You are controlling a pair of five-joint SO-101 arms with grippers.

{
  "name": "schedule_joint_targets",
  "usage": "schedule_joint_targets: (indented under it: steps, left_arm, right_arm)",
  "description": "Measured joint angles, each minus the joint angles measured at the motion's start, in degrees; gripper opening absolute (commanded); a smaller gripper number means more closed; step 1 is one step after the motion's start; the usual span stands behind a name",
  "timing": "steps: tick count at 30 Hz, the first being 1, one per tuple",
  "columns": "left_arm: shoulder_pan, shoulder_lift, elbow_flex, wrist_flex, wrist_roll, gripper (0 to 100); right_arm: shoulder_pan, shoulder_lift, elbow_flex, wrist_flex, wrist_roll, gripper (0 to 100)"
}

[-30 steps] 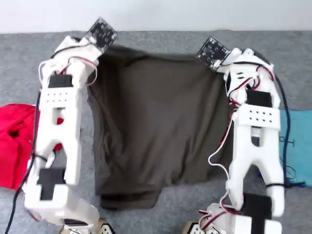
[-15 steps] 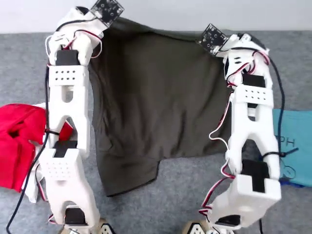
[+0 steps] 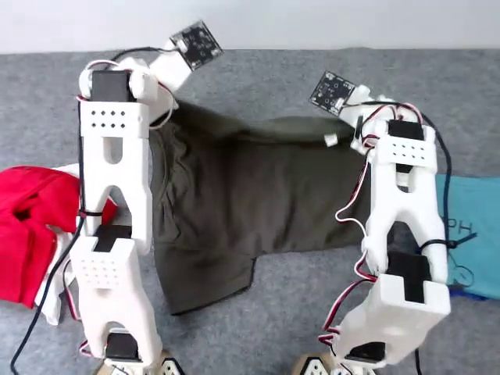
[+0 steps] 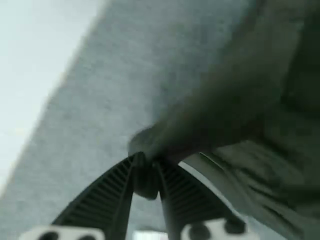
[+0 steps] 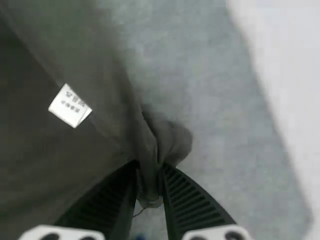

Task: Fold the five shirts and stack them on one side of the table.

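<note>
My left claw [image 4: 146,172] is closed tight on a bunched fold of the dark olive shirt [image 4: 240,100], with the cloth squeezed between the two ribbed fingers [image 4: 112,192] and a small lump of it bulging beyond their tips. My right claw [image 5: 149,185] is clamped the same way on another pinch of that shirt [image 5: 60,165], and a twist of fabric stands up just past its fingers [image 5: 187,200]. A small white label [image 5: 70,105] sits on the cloth near that grip.

From the high view, the two arms hold the shirt [image 3: 258,195] at its far edge, one at each far corner, and that edge runs fairly taut between them. The label [image 3: 331,141] shows close to the right arm's wrist. The rest of the shirt lies rumpled on the grey tabletop [image 3: 273,86] between the arms, with one flap poking out towards the near side by the left arm's base. The gripped edge is clear of the surface.

Further out, a crumpled red shirt [image 3: 27,226] lies beyond the left arm at the tabletop's edge. A teal shirt [image 3: 473,234] lies flat beyond the right arm on the opposite side. Both are well apart from the olive one.
</note>
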Motion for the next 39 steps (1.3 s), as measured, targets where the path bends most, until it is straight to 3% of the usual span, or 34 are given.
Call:
schedule_joint_targets:
  steps: [4, 8, 19, 27, 31, 39]
  left_arm:
    - [0.6, -0.3, 0.4, 2.9, 0.2, 2]
    - [0.8, -5.5, 9.2, 3.0, 0.2, 2]
    - [4.7, -36.0, 55.6, 3.0, 1.7, 2]
    - [6.1, -52.2, 82.4, 2.9, 2.3, 2]
    - [6.1, -54.5, 88.6, 2.8, 2.6, 2]
    - [6.1, -54.7, 89.6, 2.8, 2.6, 2]
  right_arm:
    - [0.1, 0.0, -0.8, 6.4, 0.0, 0.9]
    - [0.1, 0.0, -1.9, 14.1, 0.0, 0.9]
    - [0.1, -1.7, -1.9, 36.0, -4.6, 0.9]
    - [1.1, -1.7, -1.9, 42.4, -5.8, 0.9]
    - [3.1, -1.7, -1.9, 42.4, -5.8, 0.9]
    - [4.6, -1.2, -1.9, 41.8, -5.8, 0.9]
